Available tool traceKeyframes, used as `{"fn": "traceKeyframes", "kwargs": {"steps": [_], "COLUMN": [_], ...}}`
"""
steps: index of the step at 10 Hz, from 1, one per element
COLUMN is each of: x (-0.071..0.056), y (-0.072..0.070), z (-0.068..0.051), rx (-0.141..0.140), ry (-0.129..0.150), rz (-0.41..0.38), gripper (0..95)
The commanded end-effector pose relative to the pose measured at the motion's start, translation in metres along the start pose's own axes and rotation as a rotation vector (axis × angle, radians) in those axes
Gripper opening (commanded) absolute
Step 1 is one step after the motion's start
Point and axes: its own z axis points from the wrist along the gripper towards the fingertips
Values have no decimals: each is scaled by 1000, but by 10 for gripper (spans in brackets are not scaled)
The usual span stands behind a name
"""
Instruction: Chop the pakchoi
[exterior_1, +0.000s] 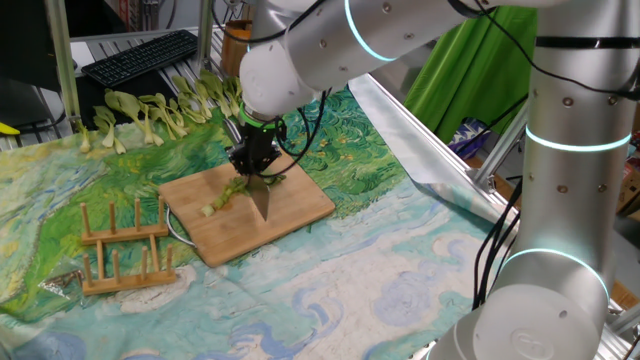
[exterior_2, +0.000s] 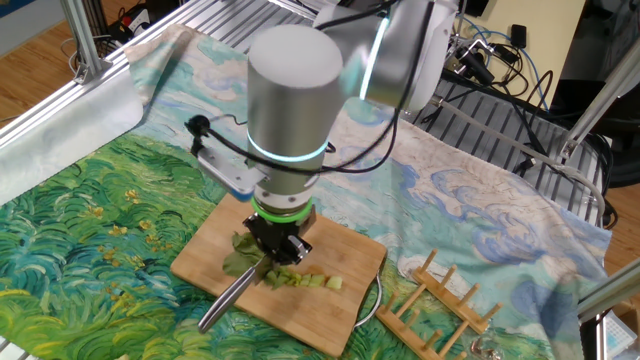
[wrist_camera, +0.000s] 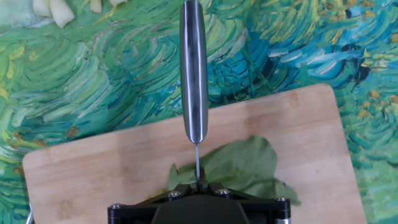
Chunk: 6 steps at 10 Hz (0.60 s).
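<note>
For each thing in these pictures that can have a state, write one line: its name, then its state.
gripper: shut on knife, pointing down.
knife: held, blade over the board.
pakchoi: partly chopped, cut pieces and leaves on the board.
cutting board: flat on the cloth.
wooden rack: empty.
uncut pakchoi: whole, off the board.
</note>
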Motion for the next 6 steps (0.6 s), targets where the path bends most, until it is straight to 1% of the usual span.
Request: {"fn": "traceKeyframes", "kwargs": {"steps": [1, 2, 3, 6], "x": [0, 0, 0, 1], "y": [1, 2, 5, 8], "z": [2, 1, -1, -1], "rx": [-4, -1, -16, -16], "ry": [-7, -4, -5, -10], "rz": [14, 19, 41, 51], "gripper": [0, 0, 0, 0]}}
